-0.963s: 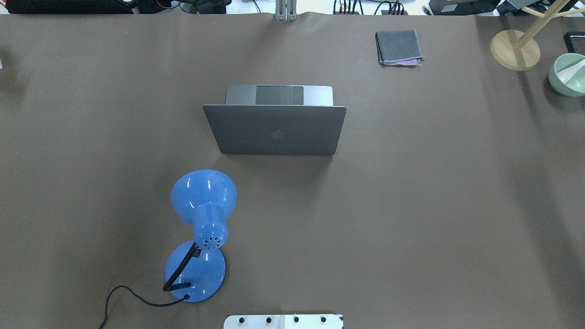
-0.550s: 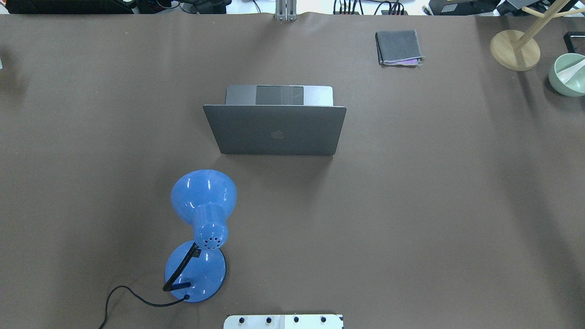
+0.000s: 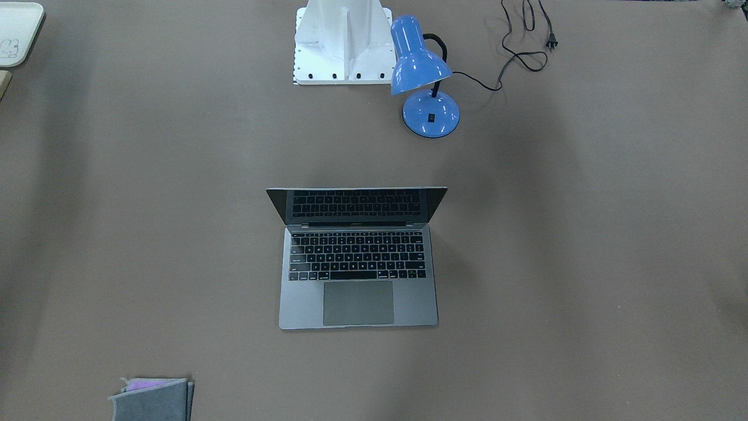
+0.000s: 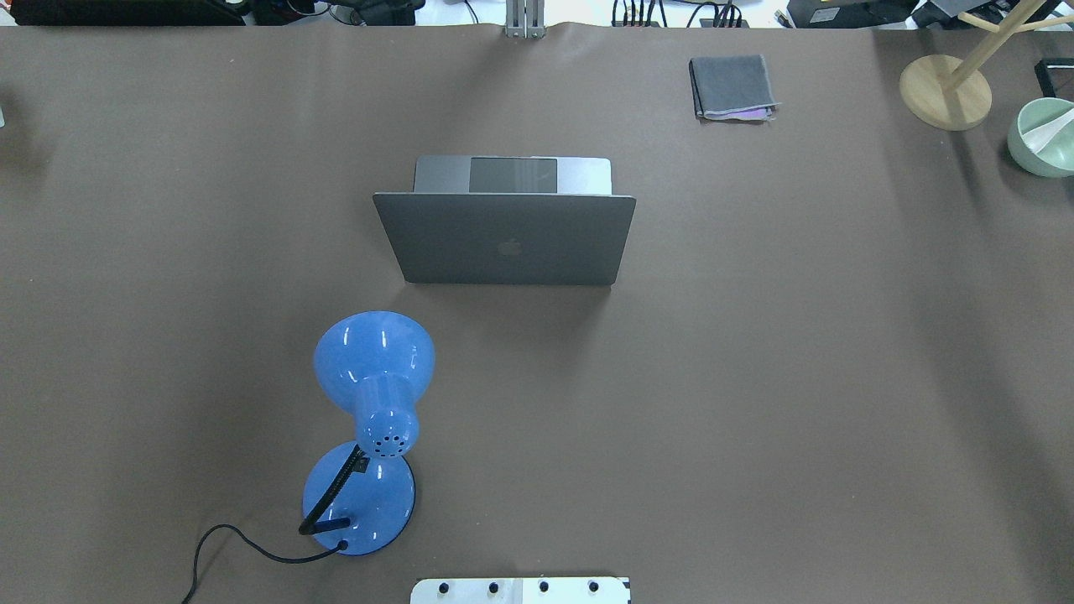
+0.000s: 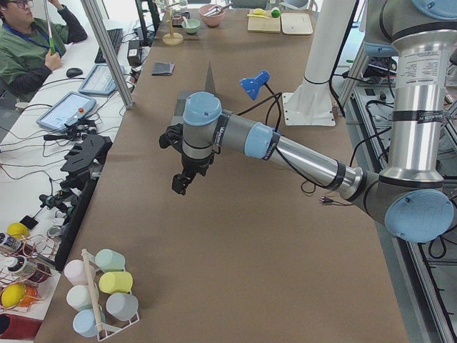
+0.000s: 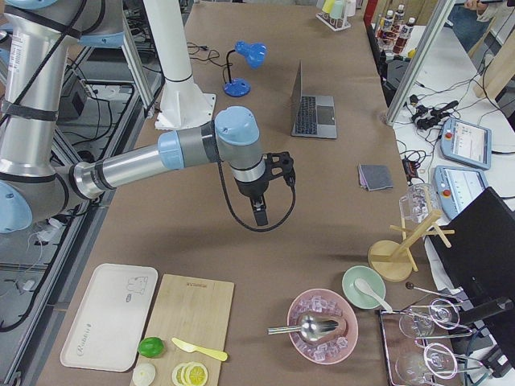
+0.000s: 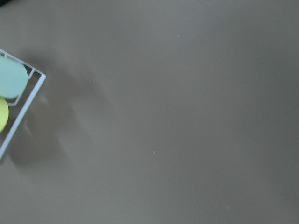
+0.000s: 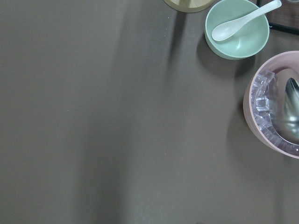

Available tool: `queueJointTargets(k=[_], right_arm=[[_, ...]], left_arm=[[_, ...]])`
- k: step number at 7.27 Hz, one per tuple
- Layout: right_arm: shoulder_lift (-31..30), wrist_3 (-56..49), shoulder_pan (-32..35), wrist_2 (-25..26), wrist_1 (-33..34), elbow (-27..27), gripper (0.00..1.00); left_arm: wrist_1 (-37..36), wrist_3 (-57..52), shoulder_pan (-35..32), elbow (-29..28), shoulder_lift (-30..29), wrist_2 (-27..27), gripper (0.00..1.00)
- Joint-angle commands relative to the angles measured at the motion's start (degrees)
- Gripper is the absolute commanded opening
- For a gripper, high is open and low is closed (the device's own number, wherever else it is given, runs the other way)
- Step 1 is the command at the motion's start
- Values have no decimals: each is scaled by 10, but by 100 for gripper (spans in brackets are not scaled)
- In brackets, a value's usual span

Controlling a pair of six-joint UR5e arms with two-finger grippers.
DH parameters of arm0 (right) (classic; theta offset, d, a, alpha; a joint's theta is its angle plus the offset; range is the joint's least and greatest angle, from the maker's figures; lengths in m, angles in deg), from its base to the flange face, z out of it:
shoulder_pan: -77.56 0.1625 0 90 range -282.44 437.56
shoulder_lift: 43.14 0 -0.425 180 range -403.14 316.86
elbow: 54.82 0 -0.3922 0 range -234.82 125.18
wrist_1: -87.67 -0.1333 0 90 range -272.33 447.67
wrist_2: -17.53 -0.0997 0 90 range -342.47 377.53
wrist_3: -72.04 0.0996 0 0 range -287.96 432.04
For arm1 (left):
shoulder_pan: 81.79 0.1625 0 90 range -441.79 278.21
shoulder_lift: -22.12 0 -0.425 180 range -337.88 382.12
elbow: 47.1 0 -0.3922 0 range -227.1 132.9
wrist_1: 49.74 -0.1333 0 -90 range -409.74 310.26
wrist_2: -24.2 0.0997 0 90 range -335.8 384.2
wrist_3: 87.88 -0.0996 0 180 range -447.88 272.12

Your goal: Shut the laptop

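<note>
The space-grey laptop point(image 3: 357, 304) stands open at mid table, keyboard and trackpad facing away from the robot, the lid point(image 4: 506, 239) with the apple logo tilted up. It also shows in the right side view point(image 6: 310, 108) and the left side view point(image 5: 208, 77). My left gripper point(image 5: 181, 184) hangs over bare table far to the laptop's left. My right gripper point(image 6: 261, 215) hangs over bare table far to its right. Neither touches the laptop. I cannot tell whether either is open or shut. Both wrist views show only table and other items.
A blue desk lamp point(image 4: 373, 369) with a black cord stands near the robot base, left of the laptop. A folded grey felt cloth point(image 4: 732, 86) lies far right. A green bowl point(image 8: 237, 29), a pink ice bowl point(image 8: 275, 112) and a cup rack point(image 5: 100, 293) sit at the table ends.
</note>
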Motion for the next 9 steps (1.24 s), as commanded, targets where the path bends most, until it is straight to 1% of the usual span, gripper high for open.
queueJointTargets(k=[1,2,3,4,5,6,7,8,9], right_arm=[[4,6,0,-10,-8,0,100],[4,9,0,-21,-10,-1,100],[6,10,-1,-43,-11,-1,100],[18,36,-1,-67,-11,-2,99],[37,108,-10,-70,-11,-14,98],[47,168,-33,-69,-11,-26,98],[71,224,-54,-67,-11,-31,97],[98,289,-86,-55,-12,-38,98],[124,360,-128,-26,-11,-48,98]], left_arm=[[37,-1,0,-12,0,-1,99],[36,3,1,-4,-7,-1,99],[42,53,2,-1,-12,-1,99],[60,127,3,0,-19,-21,98],[62,202,15,1,-21,-63,98],[63,261,25,4,-26,-65,98],[63,331,46,11,-42,-65,97],[63,412,81,33,-58,-63,97],[63,477,114,49,-78,-59,97]])
